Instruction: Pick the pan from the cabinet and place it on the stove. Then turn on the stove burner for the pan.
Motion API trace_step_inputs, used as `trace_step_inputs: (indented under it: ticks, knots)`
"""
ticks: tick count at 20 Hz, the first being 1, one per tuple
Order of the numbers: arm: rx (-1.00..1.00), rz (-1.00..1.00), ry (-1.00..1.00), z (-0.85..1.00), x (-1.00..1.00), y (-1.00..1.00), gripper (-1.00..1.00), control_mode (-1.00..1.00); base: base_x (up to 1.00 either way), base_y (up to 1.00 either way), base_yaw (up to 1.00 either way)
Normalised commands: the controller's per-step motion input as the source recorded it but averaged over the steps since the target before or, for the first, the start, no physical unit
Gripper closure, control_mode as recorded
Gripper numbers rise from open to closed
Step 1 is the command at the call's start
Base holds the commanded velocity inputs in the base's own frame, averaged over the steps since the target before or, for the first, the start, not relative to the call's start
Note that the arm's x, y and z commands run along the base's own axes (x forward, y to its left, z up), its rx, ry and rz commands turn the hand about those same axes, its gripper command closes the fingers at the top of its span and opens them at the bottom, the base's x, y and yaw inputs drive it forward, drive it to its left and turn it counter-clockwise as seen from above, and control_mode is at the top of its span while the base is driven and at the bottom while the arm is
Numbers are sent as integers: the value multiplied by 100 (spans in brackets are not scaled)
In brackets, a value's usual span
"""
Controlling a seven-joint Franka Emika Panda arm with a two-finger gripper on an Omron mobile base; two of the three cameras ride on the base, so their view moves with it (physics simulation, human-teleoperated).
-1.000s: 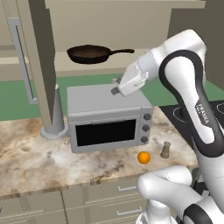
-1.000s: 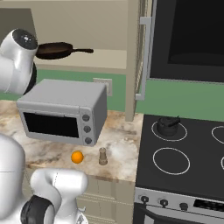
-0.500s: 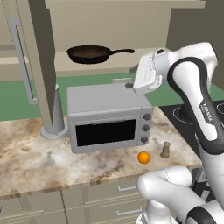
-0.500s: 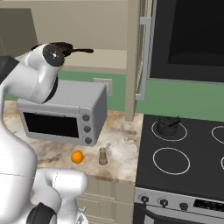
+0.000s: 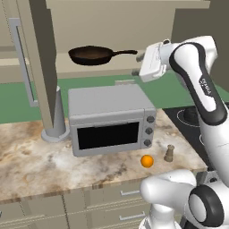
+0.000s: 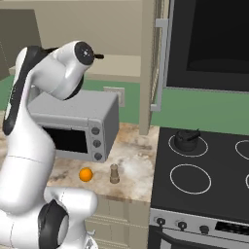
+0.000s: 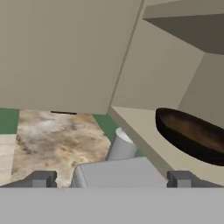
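Note:
The dark pan [image 5: 91,54] rests on the beige shelf of the open cabinet [image 5: 112,70], its long handle [image 5: 125,53] pointing right. My gripper [image 5: 137,65] hovers just right of the handle's tip and slightly below it, apart from it. Through the hand camera, the fingertips [image 7: 42,178] stand wide apart with nothing between them, so the gripper [image 7: 111,179] is open, and the pan [image 7: 192,136] lies ahead to the right. The stove [image 6: 219,194] sits at the right, its front burner ring [image 6: 190,179] bare, knobs [image 6: 181,224] on the silver panel.
A grey microwave [image 5: 112,118] stands on the marble counter [image 5: 36,165] directly under the shelf. The open cabinet door [image 5: 38,67] hangs at the left above a grey cylinder [image 5: 56,116]. An orange [image 5: 146,161] and a small shaker [image 5: 169,153] sit in front. A small dark pot [image 6: 186,138] occupies the back burner.
The hand has risen from beside the microwave's top to shelf height and turned toward the pan's handle. The pan has not moved. The gripper stays open.

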Motion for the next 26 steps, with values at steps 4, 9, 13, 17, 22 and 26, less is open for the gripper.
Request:
trace_step_inputs:
  ticks: [4,9,13,17,22,26]
  knots:
    - [0,0,0,6,56,-23,-100,-100,0,0,0]
    - [0,2,-2,0,51,-12,-100,-100,0,0,0]
    - [0,3,-4,0,52,-1,-100,-100,0,0,0]
    - [-2,3,-1,0,50,-1,-100,-100,0,0,0]
    - [-5,1,0,-6,40,-6,-100,-100,0,0,0]
    - [-5,0,0,-2,36,-6,-100,-100,0,0,0]
